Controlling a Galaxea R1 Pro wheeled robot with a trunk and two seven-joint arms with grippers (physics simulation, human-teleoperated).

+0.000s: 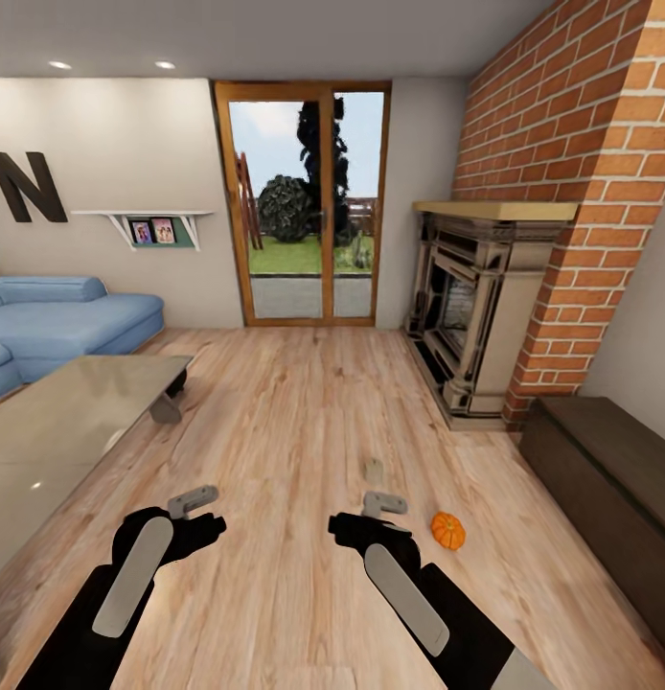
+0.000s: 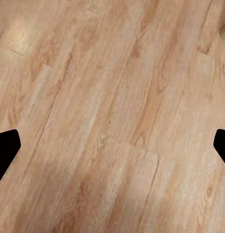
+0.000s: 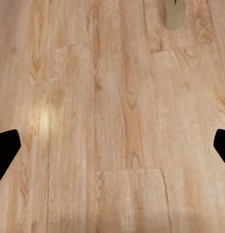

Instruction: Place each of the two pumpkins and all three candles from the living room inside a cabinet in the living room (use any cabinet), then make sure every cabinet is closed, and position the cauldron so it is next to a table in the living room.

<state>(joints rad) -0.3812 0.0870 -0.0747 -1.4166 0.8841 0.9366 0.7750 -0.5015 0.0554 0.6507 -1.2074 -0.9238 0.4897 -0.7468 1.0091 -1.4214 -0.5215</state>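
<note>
The robot faces a living room with a wood floor [image 1: 294, 431]. One small orange pumpkin [image 1: 448, 530] lies on the floor just to the right of the right gripper [image 1: 383, 502], between that gripper and the long, low dark-brown cabinet [image 1: 610, 479] that stands along the right wall with its fronts closed. Both arms are held low over bare boards. The left gripper [image 1: 193, 499] hangs near the corner of a glass-topped table [image 1: 64, 422], and it holds nothing. In the wrist views each gripper's dark fingertips [image 2: 6, 145] sit at opposite edges of the picture with only floor between them, so the jaws of both stand wide open and empty. A small pale object [image 3: 174, 14] lies on the floor ahead of the right gripper; what it is cannot be told. Beyond, a blue sofa [image 1: 55, 321] stands at the left, a glass door [image 1: 302, 201] in the far wall, and a fireplace [image 1: 471, 307] set in a brick chimney [image 1: 582, 144] at the right.
</note>
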